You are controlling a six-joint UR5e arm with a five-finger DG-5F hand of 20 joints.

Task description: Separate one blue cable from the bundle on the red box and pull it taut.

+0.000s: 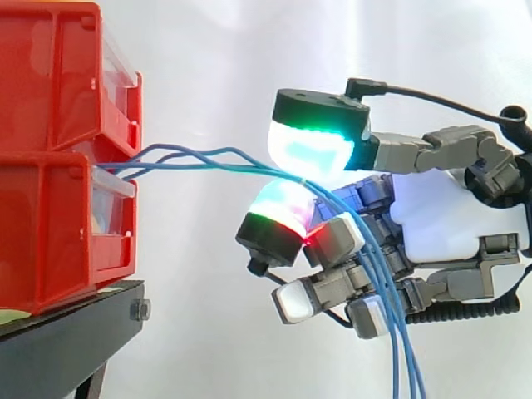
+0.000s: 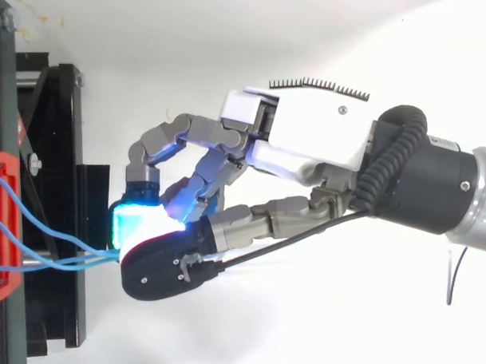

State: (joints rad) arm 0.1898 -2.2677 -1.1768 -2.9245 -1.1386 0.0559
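In the side view two red bins (image 1: pixel 50 158) stand stacked at 9 o'clock on a black stand (image 1: pixel 66 332). A pale green strip (image 1: pixel 17 314) lies under the lower bin at 8 o'clock, and I cannot tell whether it bears any print. From the front of the bins, where upper and lower meet, the blue cables (image 1: pixel 208 158) come out loosely twisted together. Their long axis runs nearly level toward 3 o'clock. At the centre of the view they pass between two glowing pads, a green-and-cyan one (image 1: pixel 312 145) above and a white, green and red one (image 1: pixel 283 208) below. Right of the pinch they bend and hang toward 5 o'clock, past the other curled fingers, down to the lower edge.

The hand (image 1: pixel 449 216) reaches in from 3 o'clock and is closed on the cables between those two pads. I cannot tell how many strands it holds.

In the top view the cables (image 2: pixel 57 247) run from the bins (image 2: pixel 2 221) at 9 o'clock to the pads, with the hand (image 2: pixel 308 136) lying toward 3 o'clock. A white curtain (image 1: pixel 208 50) hangs behind everything.
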